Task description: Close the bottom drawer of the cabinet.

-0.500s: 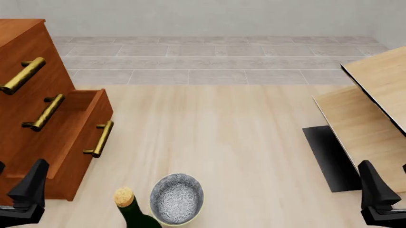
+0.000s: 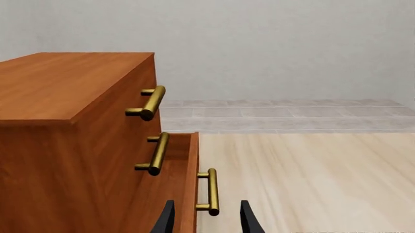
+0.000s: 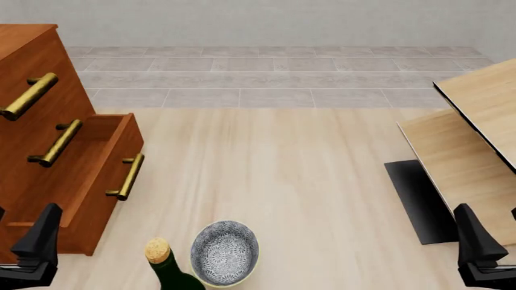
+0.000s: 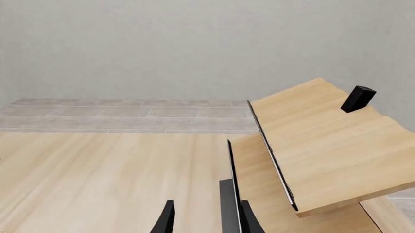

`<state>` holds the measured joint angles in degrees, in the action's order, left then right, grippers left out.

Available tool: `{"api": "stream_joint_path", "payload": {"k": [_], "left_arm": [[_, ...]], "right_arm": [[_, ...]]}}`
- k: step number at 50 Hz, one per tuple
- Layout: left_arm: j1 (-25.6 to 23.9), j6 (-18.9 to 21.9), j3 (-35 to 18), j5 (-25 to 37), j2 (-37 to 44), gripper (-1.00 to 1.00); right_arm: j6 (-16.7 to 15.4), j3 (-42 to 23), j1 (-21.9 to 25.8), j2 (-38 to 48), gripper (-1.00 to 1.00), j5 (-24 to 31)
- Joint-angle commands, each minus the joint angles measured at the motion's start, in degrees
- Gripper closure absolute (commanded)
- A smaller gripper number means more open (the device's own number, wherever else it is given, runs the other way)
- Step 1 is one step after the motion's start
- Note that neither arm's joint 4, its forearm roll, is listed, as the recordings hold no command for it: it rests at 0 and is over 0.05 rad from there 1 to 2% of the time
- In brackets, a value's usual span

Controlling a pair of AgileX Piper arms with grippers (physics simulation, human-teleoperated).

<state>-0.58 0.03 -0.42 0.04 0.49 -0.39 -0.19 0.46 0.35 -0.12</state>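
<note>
**Bottom drawer stands pulled out of the cabinet**

Drawer first: the bottom drawer (image 3: 96, 175) juts out from the cabinet (image 3: 32, 103), a reddish-brown wooden chest at the front view's left edge. Its open box shows only bare wood inside. The flat drawer front carries one cylindrical brass bar handle (image 3: 127, 176) on two short posts. The two upper drawers sit flush in the cabinet face, each with a matching brass handle (image 3: 30, 95).

Just in front of the cabinet, on the pale wood-grain table (image 3: 282, 181), stands a round bowl (image 3: 225, 252) with a grey-white patterned interior; nothing shows inside it. Touching or nearly touching the bowl, on the cabinet side, is a dark green bottle (image 3: 169, 269) stopped with a tan cork. Far across the table from the cabinet sits pale light-wood furniture (image 3: 475, 139) with black edges, its slabs tilted.

The left wrist view shows the cabinet's smooth top and the drawer's front panel edge-on; there the left gripper (image 2: 206, 218) has its two black fingers spread, the drawer handle (image 2: 212, 191) seen between the tips but not gripped. The right wrist view alone shows a small black block (image 4: 358, 98) on the light furniture (image 4: 324, 141); the right gripper (image 4: 206, 218) likewise holds its fingers apart around nothing.
</note>
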Motion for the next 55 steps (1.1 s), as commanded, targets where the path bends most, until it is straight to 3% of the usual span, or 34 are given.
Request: {"api": "stream_joint_path", "payload": {"k": [1, 2, 13, 19, 20, 23, 36, 55], "left_arm": [[-1.4, -1.8, 0.3, -1.5, 2.7, -1.00], [-2.1, -3.5, 0.4, -3.0, 5.5, -1.00], [-4.8, -3.8, 0.4, -7.2, 13.0, -1.00], [-6.0, -4.0, 0.4, -12.5, 19.3, -1.00], [-9.0, -3.9, 0.4, -15.5, 24.0, -1.00], [-9.8, -4.6, 0.4, -18.7, 28.2, -1.00], [-14.2, -4.8, 0.4, -27.9, 40.4, -1.00], [-14.6, -4.5, 0.4, -47.6, 64.1, -1.00]], "right_arm": [[-1.1, 0.0, 0.9, -0.2, -1.00, -0.2], [-1.1, 0.0, 0.9, -0.2, -1.00, -0.1], [-1.5, 0.0, 1.3, -0.2, -1.00, -0.1], [-1.5, 0.0, 1.4, -0.2, -1.00, -0.1], [-1.5, 0.1, 1.5, -0.2, -1.00, 0.0], [-1.6, 0.0, 1.6, -0.2, -1.00, 0.0], [-1.9, 0.0, 1.8, -0.2, -1.00, 0.1], [-1.9, 0.0, 1.8, -0.2, -1.00, 0.3]]}}
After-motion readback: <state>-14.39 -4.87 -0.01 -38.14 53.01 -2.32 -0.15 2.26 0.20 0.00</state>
